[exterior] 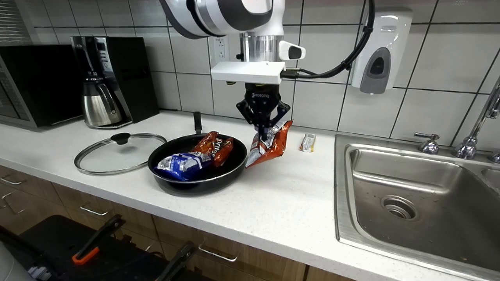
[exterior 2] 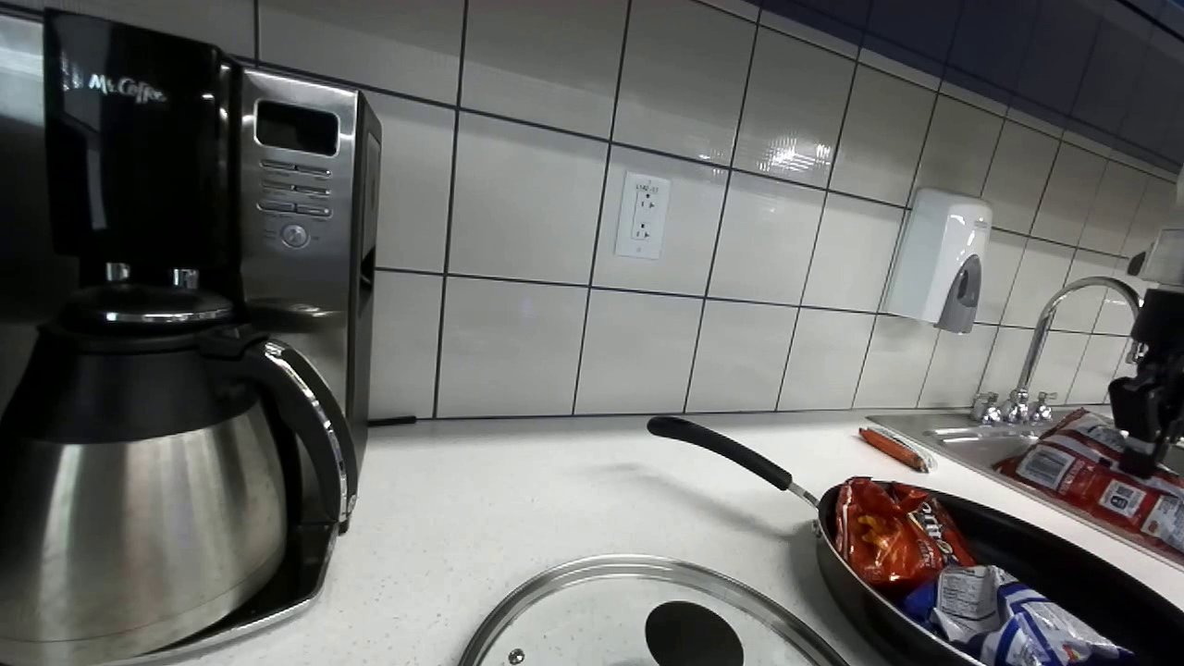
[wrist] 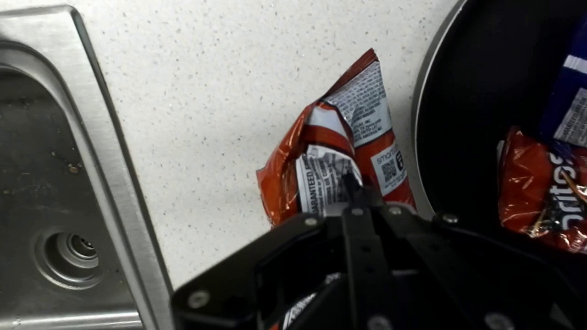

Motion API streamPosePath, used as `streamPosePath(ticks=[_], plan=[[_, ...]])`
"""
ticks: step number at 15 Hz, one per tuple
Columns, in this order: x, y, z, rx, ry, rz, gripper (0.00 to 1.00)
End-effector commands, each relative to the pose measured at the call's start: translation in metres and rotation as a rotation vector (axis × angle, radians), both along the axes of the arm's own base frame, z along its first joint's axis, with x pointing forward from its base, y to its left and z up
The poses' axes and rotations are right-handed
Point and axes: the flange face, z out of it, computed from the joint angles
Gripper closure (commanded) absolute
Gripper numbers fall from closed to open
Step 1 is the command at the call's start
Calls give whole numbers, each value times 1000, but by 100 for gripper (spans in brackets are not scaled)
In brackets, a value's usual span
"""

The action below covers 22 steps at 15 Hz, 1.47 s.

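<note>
My gripper [exterior: 264, 136] is shut on a crinkled red-orange chip bag [exterior: 279, 142], pinching it near its middle. In the wrist view the fingers [wrist: 352, 185] press into the bag's white printed back panel, folding the bag [wrist: 282, 183] around them. It sits tilted just beside the black frying pan [exterior: 195, 189]; whether its lower corner touches the counter I cannot tell. Inside the pan lie a red Doritos bag [exterior 2: 888, 546] and a blue and white bag [exterior 2: 1008, 615], side by side. At the edge of an exterior view the gripper [exterior 2: 1147, 458] is partly cut off.
A glass lid [exterior: 113, 160] with a black knob lies beside the pan. A small wrapped packet [exterior: 308, 142] rests between the held bag and the steel sink [exterior: 343, 218]. The pan's handle [exterior: 197, 123] points to the tiled wall. A coffee maker [exterior: 125, 78] stands farther along the counter.
</note>
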Motion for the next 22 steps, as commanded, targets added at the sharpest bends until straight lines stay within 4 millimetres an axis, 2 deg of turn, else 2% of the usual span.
streamPosePath(ticks=[1, 5, 9, 22], plan=[[-5, 24, 18, -11, -23, -11, 100], [-6, 49, 24, 1, -30, -13, 100], [-7, 74, 17, 9, -23, -25, 100], [-8, 119, -37, 54, 87, -86, 100]])
